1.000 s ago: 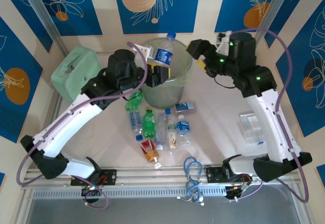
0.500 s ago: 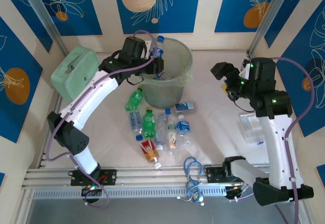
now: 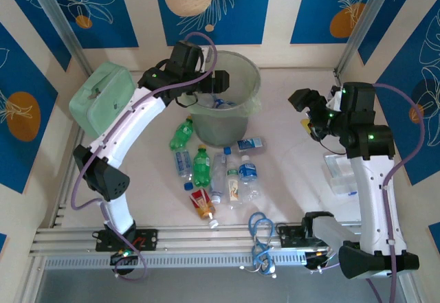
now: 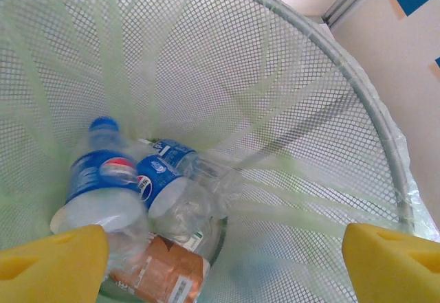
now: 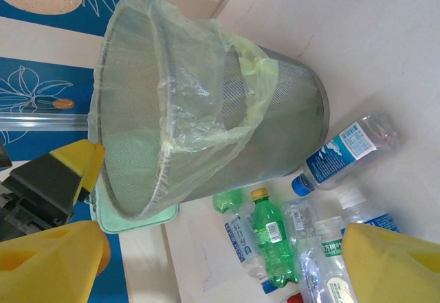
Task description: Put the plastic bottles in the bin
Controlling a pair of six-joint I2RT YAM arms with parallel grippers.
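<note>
Left gripper (image 4: 221, 260) stood open and empty above the bin (image 3: 220, 128). Several bottles (image 4: 103, 179) lay inside (one brown-labelled). Loose bottles (image 3: 201, 167) lay on the table (image 3: 292, 172) just before the bin. Right gripper (image 5: 221, 265) was open, empty, well to its right.

**Top external view:** Lighting is bright, even and diffuse. The pale bench (image 3: 289, 172) carries only faint, soft-edged shadows beside the bin (image 3: 223, 121) and under the arms (image 3: 130, 135). Focus is sharp throughout. The straight frame rails (image 3: 55, 14) lean outward toward the corners, which indicates wide-angle distortion.

**Left wrist view:** The scene is strongly lit and the bin's mesh washes pale. The plastic bottles (image 4: 103, 179) are reasonably sharp. The yellow pads (image 4: 51, 265) of the left end effector (image 4: 220, 268) are soft and out of focus.

**Right wrist view:** The picture is bright, with a light sheen on the liner (image 5: 199, 90). The right end effector (image 5: 220, 265) pads are blurred at the lower corners.
</note>
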